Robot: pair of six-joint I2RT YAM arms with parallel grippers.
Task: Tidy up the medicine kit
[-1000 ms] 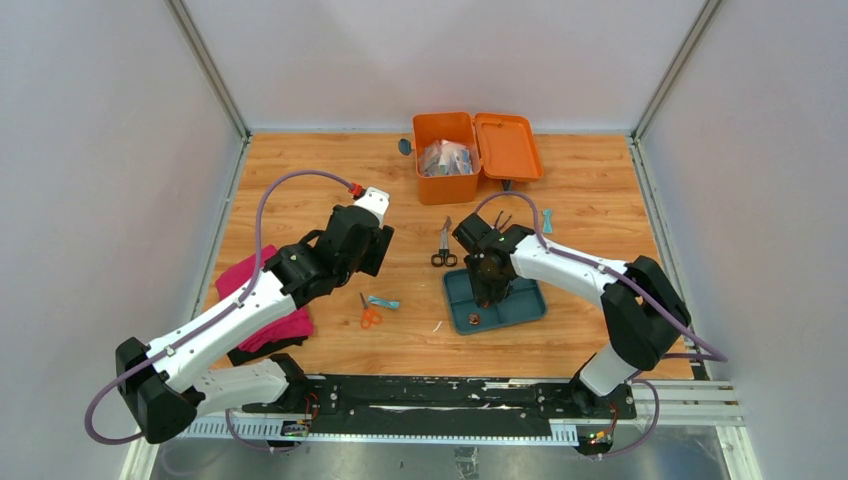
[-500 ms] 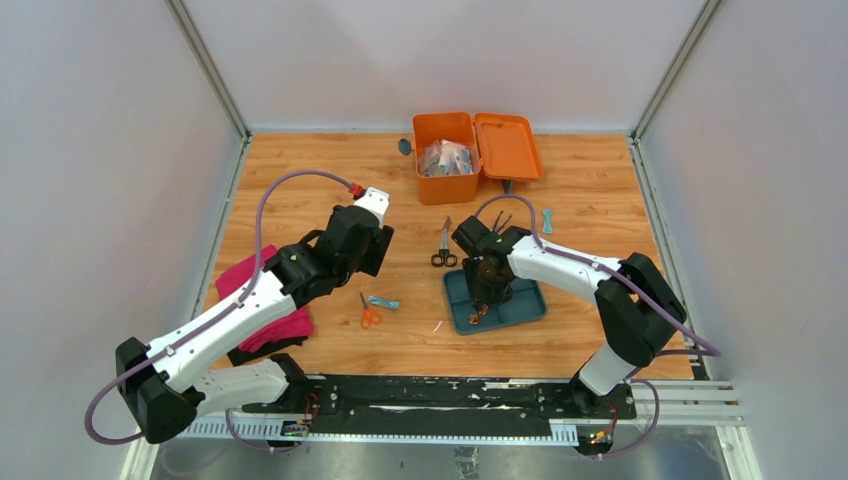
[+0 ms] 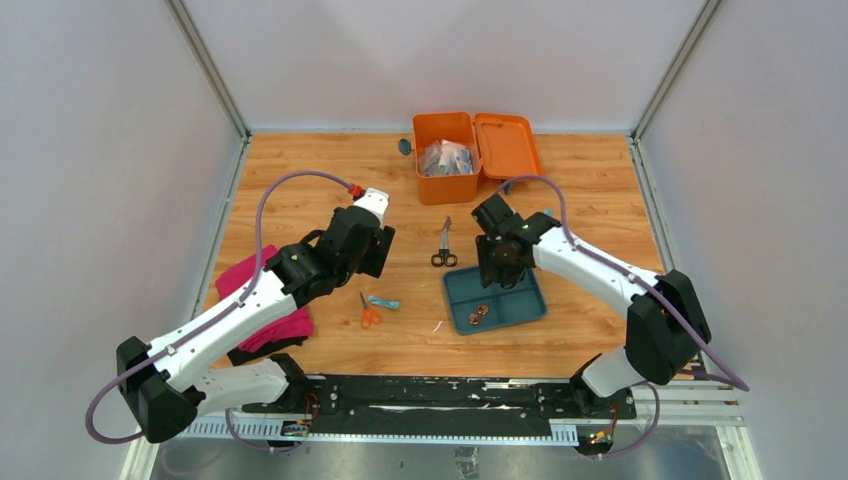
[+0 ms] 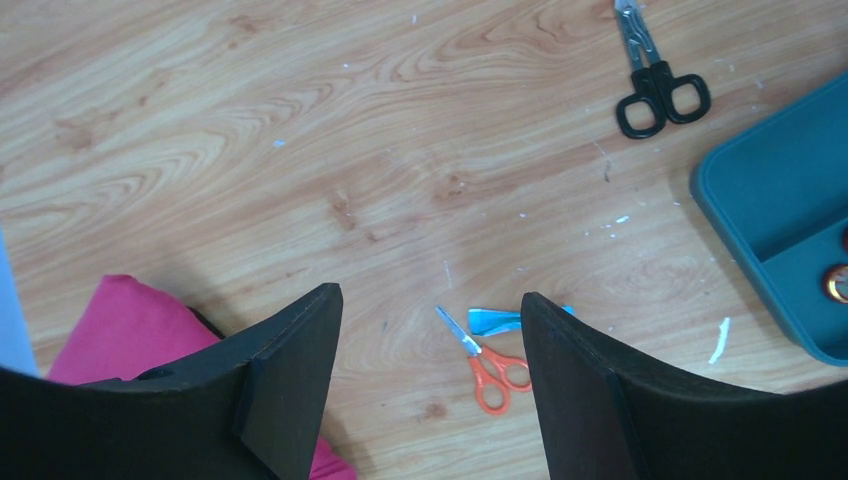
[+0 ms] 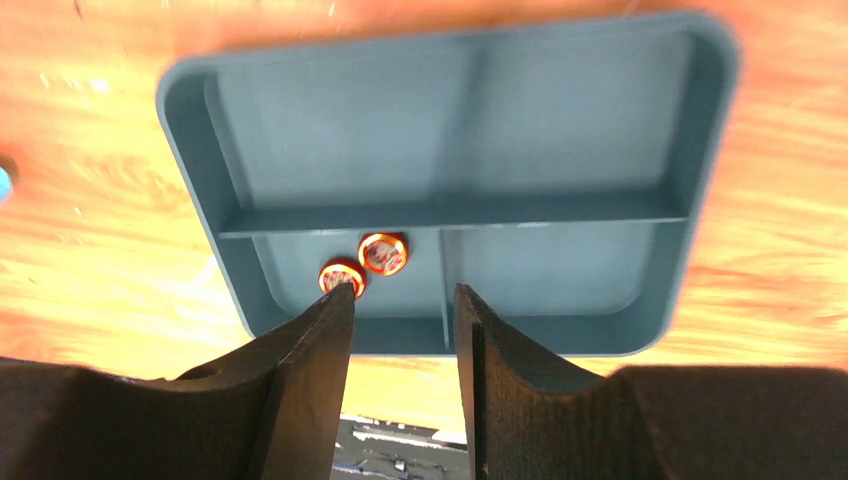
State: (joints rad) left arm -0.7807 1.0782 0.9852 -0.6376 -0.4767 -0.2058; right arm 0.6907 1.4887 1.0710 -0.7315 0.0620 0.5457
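Orange medicine kit [image 3: 508, 147] — beyond both jaws

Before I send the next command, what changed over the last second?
The right fingers opened, left a second orange-rimmed disc in the teal tray beside the first disc, and the arm drew back toward the far side. Left fingers, black scissors, orange scissors and medicine kit stayed put.
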